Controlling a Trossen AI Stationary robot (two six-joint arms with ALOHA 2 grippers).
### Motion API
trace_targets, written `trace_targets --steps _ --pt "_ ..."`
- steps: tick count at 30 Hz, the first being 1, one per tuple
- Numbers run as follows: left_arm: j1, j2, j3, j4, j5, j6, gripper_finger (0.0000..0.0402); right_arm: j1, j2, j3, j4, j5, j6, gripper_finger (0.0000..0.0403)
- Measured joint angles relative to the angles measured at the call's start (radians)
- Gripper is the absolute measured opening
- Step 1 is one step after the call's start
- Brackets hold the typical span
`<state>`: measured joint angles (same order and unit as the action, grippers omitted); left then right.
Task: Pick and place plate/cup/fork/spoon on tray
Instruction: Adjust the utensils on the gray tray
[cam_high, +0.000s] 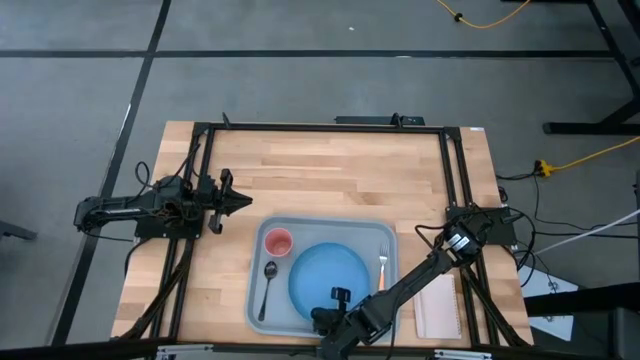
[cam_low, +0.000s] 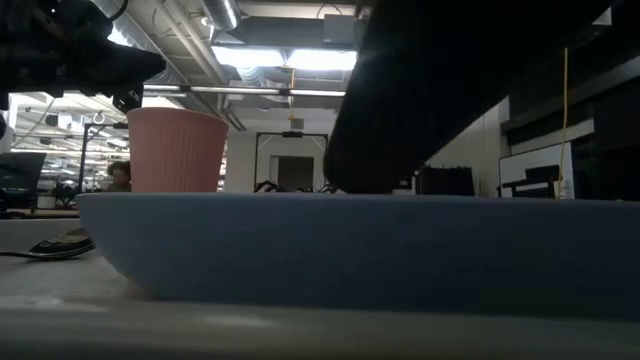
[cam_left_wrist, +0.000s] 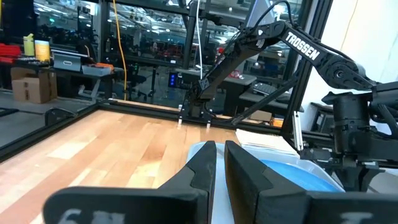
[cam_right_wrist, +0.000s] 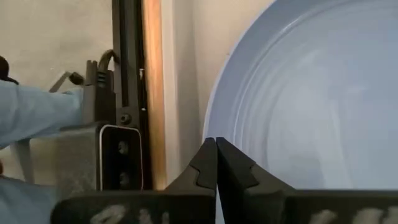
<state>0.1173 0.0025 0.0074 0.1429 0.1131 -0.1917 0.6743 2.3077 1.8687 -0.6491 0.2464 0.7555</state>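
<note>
The pale blue-grey tray (cam_high: 392, 240) lies at the table's near middle. On it rest the blue plate (cam_high: 330, 270), the pink-red cup (cam_high: 277, 241) upright at its far left, the dark spoon (cam_high: 268, 284) left of the plate, and the orange-handled fork (cam_high: 382, 266) right of it. My right gripper (cam_high: 340, 294) is shut, pointing down over the plate's near rim (cam_right_wrist: 217, 118). My left gripper (cam_high: 247, 200) is shut and empty, above bare wood left of the tray's far left corner. The cup also shows in the low view (cam_low: 175, 150). My right gripper's shut fingertips (cam_right_wrist: 205, 158) stand from above at the plate's near rim (cam_right_wrist: 214, 112). I cannot tell whether they touch it. The plate lies flat on the tray.
A small white pad (cam_high: 437, 305) lies right of the tray, partly under my right arm. Black frame rails (cam_high: 200, 180) run along the table's left, right and far sides. Bare wood (cam_high: 330, 170) lies beyond the tray.
</note>
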Motion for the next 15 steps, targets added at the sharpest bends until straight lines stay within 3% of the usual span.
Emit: trace_targets --steps 4,8,11,15 --pt "0.0 0.0 0.0 0.0 0.0 0.0 0.0027 0.001 0.0 0.003 -0.029 0.073 -0.001 0.0" --pt "0.0 0.0 0.0 0.0 0.0 0.0 0.0027 -0.006 0.0 0.074 -0.197 0.204 0.035 0.0" --pt "0.0 0.0 0.0 0.0 0.0 0.0 0.0027 -0.006 0.0 0.185 -0.393 0.342 0.136 0.0" --pt "0.0 0.0 0.0 0.0 0.0 0.0 0.0027 0.008 -0.004 0.35 -0.748 0.536 0.406 0.0"
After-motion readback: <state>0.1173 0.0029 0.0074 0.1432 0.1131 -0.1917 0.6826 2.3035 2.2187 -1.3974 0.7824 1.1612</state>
